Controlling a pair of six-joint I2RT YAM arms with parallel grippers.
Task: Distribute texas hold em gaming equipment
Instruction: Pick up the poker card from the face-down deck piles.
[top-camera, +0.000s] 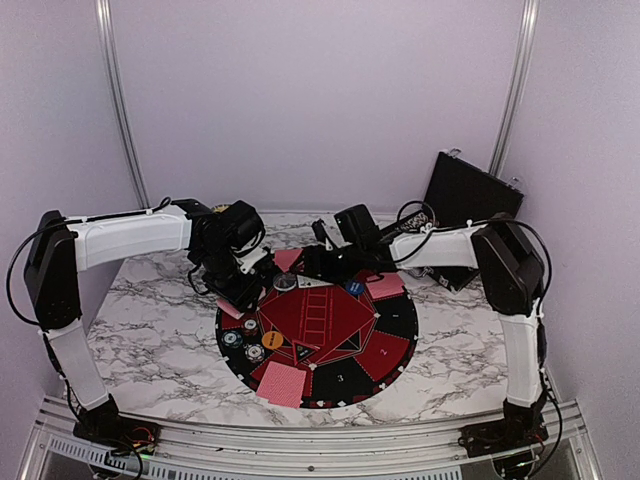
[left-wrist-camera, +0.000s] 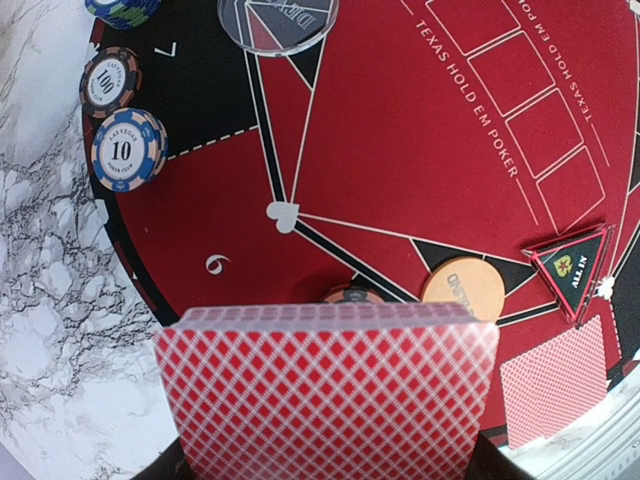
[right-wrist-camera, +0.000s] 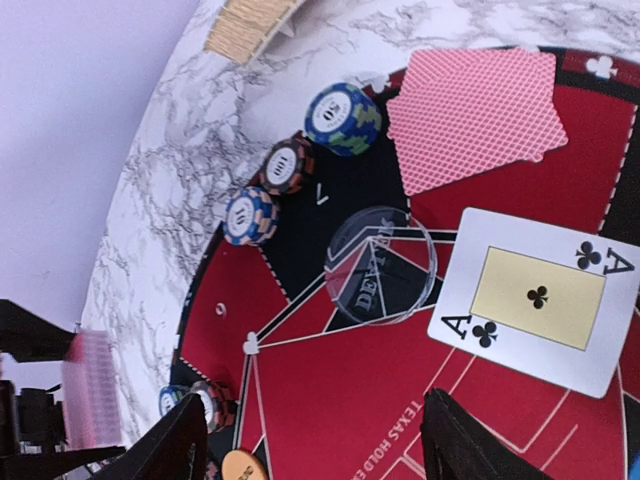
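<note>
Deck (left-wrist-camera: 330, 390) gripped by left end effector (top-camera: 238, 288); right end effector (right-wrist-camera: 315, 445) gapes; one ace (right-wrist-camera: 538, 298), three aligned chip stacks (right-wrist-camera: 283, 165).

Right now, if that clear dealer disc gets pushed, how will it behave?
The clear dealer disc looks rigid and glossy, so it probably slides. Lying flat on the mat, it likely won't roll; its thin edge may resist pinching.

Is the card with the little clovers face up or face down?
Face up. The ace of clubs shows its A corners and middle club, while the pink-red cards nearby show only patterned backs.
</note>
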